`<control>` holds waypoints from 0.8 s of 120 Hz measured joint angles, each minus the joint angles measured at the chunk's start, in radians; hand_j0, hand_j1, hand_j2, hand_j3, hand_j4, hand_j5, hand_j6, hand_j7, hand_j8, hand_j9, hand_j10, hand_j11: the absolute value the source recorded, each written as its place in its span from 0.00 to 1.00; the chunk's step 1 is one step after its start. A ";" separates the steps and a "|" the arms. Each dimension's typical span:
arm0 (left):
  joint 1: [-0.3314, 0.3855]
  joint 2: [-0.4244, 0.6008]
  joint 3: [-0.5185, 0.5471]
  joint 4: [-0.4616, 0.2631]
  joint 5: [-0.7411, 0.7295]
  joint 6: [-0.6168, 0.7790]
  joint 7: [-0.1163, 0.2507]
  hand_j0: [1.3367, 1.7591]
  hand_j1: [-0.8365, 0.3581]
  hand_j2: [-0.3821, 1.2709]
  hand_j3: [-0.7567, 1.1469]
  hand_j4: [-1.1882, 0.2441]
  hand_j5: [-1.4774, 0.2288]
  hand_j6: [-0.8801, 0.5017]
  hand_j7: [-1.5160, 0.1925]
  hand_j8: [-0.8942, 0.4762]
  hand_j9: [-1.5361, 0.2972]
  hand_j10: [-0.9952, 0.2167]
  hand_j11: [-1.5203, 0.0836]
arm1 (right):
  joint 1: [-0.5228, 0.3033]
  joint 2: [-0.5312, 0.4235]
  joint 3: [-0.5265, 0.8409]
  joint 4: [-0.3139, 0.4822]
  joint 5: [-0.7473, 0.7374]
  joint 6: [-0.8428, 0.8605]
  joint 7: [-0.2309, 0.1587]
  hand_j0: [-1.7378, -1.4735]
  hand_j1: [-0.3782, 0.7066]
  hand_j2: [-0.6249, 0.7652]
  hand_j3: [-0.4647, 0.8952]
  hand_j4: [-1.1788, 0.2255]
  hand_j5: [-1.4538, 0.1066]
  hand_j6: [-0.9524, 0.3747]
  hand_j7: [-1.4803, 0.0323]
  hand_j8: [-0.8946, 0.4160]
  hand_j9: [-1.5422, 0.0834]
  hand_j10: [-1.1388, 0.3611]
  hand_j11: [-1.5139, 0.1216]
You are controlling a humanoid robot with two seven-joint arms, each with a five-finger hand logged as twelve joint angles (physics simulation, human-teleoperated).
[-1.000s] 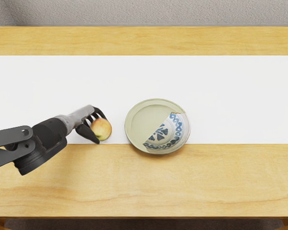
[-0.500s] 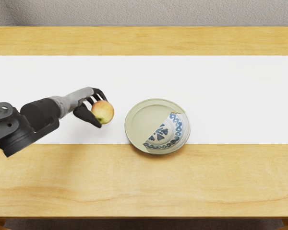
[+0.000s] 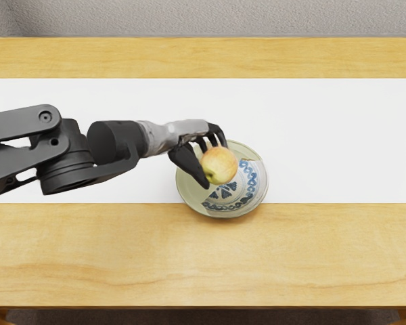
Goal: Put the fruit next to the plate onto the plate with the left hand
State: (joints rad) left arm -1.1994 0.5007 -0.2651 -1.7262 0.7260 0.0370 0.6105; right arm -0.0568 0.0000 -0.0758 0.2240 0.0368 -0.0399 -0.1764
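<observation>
Now the left robot hand [image 3: 204, 154] grips the apple [image 3: 219, 165] (over the plate [image 3: 256, 196]) unobstructed.

A single head camera is looking down at a slant from above the near long side of the desk [image 3: 203, 257], facing across it toward the grey strip [image 3: 203, 17] behind the far edge. It is sitting back far enough that the desk is running off both sides of the frame. The plate [image 3: 257, 196] is falling near the centre, and the left arm [image 3: 68, 152] is entering from the left edge.
</observation>
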 joint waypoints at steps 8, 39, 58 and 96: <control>-0.010 0.001 0.023 0.000 -0.005 -0.002 0.000 0.73 0.38 0.46 0.40 0.69 0.15 0.52 0.21 0.41 0.21 0.15 0.23 | 0.000 0.000 0.000 0.000 0.000 0.000 0.000 0.30 0.07 0.44 0.34 0.81 0.90 0.69 0.95 0.65 0.92 0.73 0.90; -0.026 -0.007 0.050 0.002 -0.007 0.003 0.000 0.75 0.47 0.38 0.40 0.58 0.37 0.39 0.41 0.33 0.39 0.32 0.43 | 0.000 0.000 0.000 0.000 0.000 0.000 0.000 0.30 0.07 0.44 0.34 0.81 0.90 0.69 0.95 0.65 0.92 0.73 0.90; -0.034 -0.005 0.051 0.002 -0.023 0.004 0.000 0.75 0.60 0.32 0.40 0.61 0.52 0.41 0.55 0.39 0.52 0.46 0.58 | 0.000 0.000 0.000 0.000 0.000 0.000 0.000 0.30 0.07 0.44 0.34 0.81 0.90 0.69 0.95 0.65 0.92 0.73 0.90; 0.007 0.161 -0.129 0.008 -0.232 -0.138 0.000 0.76 0.71 0.27 0.40 0.65 0.64 0.45 0.67 0.45 0.63 0.58 0.71 | 0.000 0.000 0.000 0.000 0.000 0.000 0.000 0.30 0.07 0.44 0.34 0.81 0.90 0.69 0.95 0.65 0.92 0.73 0.90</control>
State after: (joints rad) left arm -1.1923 0.6619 -0.3942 -1.7184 0.4942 -0.1011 0.6109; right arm -0.0567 0.0000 -0.0762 0.2240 0.0368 -0.0399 -0.1764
